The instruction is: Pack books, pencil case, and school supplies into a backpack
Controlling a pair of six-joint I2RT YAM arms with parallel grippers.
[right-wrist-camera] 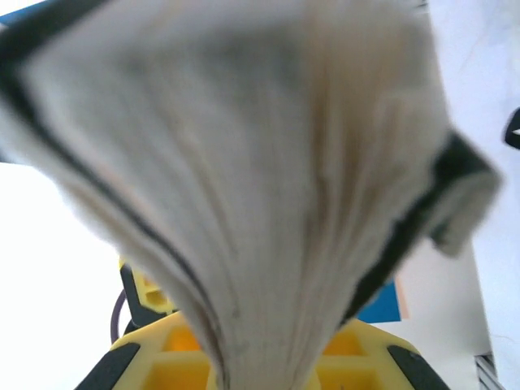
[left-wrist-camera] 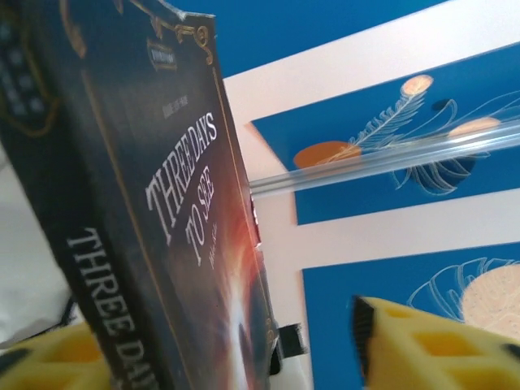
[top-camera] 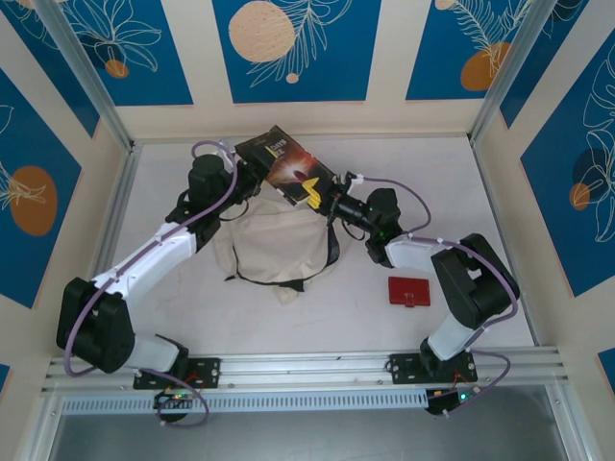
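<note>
A dark book (top-camera: 288,163) with white title lettering hangs tilted above the far edge of the cream backpack (top-camera: 279,245). My right gripper (top-camera: 322,197) is shut on its lower right corner. In the right wrist view the fanned pages (right-wrist-camera: 244,162) are pinched between the yellow fingers (right-wrist-camera: 162,366) of that gripper (right-wrist-camera: 276,370). My left gripper (top-camera: 242,173) stands open at the book's left edge. In the left wrist view the cover (left-wrist-camera: 162,203) lies by one finger, with a gap to the other finger (left-wrist-camera: 439,345). The red pencil case (top-camera: 408,290) lies flat to the right of the backpack. Other school supplies are out of view.
The white table (top-camera: 173,327) is bounded by a metal rail at the near edge (top-camera: 307,370) and by patterned blue walls on the other sides. The backpack's black straps (top-camera: 332,250) trail at its right side.
</note>
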